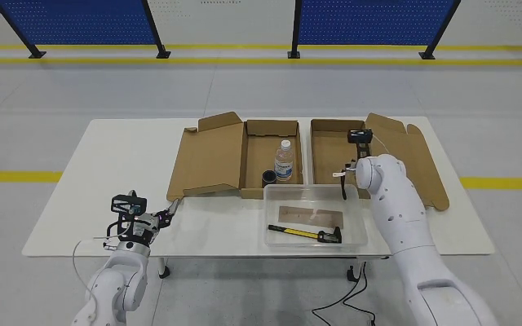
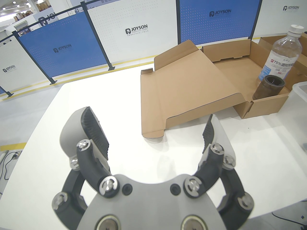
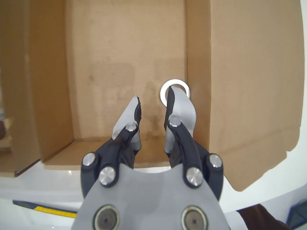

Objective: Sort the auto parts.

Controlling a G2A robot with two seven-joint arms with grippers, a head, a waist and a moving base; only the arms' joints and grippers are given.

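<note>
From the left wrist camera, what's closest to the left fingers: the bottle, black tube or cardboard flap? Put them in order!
1. Cardboard flap, straight ahead of the left gripper.
2. Black tube, standing beyond the flap.
3. Bottle, standing just behind the black tube.

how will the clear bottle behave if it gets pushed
Tall, narrow and upright, the bottle would probably tip at a high push. Its round body likely rolls once down. The smooth clear plastic may be slippery and flex when squeezed.

Pale floor (image 1: 245,90), blue perforated panels (image 1: 81,20)
</note>
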